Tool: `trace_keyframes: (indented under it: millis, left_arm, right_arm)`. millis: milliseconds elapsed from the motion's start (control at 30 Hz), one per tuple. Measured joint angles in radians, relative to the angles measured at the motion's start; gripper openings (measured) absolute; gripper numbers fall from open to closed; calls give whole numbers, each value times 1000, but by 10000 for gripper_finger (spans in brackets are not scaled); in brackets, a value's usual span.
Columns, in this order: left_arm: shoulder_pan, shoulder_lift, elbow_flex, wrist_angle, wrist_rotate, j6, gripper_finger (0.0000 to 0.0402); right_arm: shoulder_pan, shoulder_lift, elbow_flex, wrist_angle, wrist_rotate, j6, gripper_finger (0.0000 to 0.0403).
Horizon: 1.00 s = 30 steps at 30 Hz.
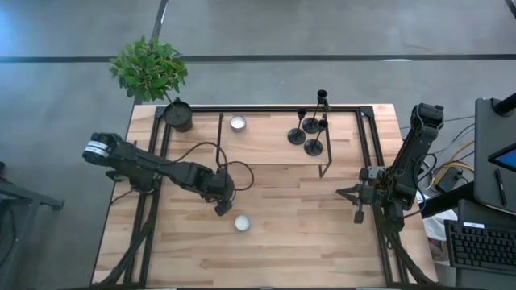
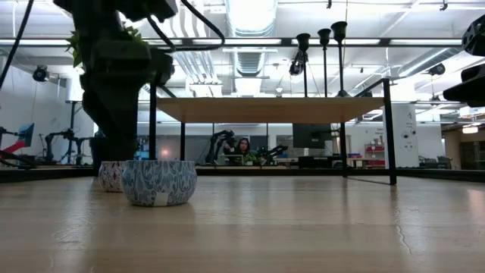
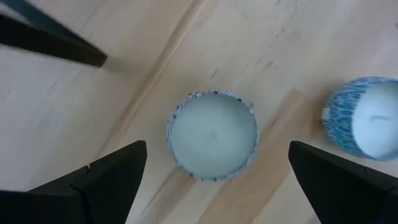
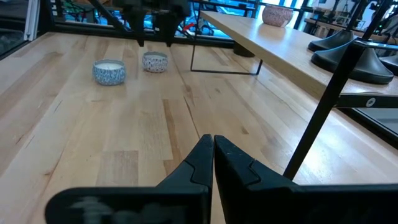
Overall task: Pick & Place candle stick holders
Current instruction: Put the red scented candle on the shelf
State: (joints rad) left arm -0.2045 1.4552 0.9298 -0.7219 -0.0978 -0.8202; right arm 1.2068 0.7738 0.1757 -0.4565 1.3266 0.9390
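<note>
From above, the three candle stick holders [image 1: 311,129] stand clustered on the raised shelf [image 1: 266,141], probably rigid, top-heavy, best pinched at the stem; the left gripper [image 3: 214,171] hangs spread over a candle [image 3: 212,134]; the right gripper [image 4: 213,149] is pressed together.

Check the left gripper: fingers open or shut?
Open: left gripper fingers spread wide either side of a candle, not touching it.
</note>
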Motion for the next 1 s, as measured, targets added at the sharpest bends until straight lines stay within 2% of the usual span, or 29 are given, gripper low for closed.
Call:
trace_keyframes:
  millis: [400,1000]
  left_arm:
    - [20,94,0,46,25,70,399]
    - [46,168,1,72,67,150,399]
  right_arm:
    - [0,0,0,0,0,0,8]
    - [0,0,0,0,0,0,8]
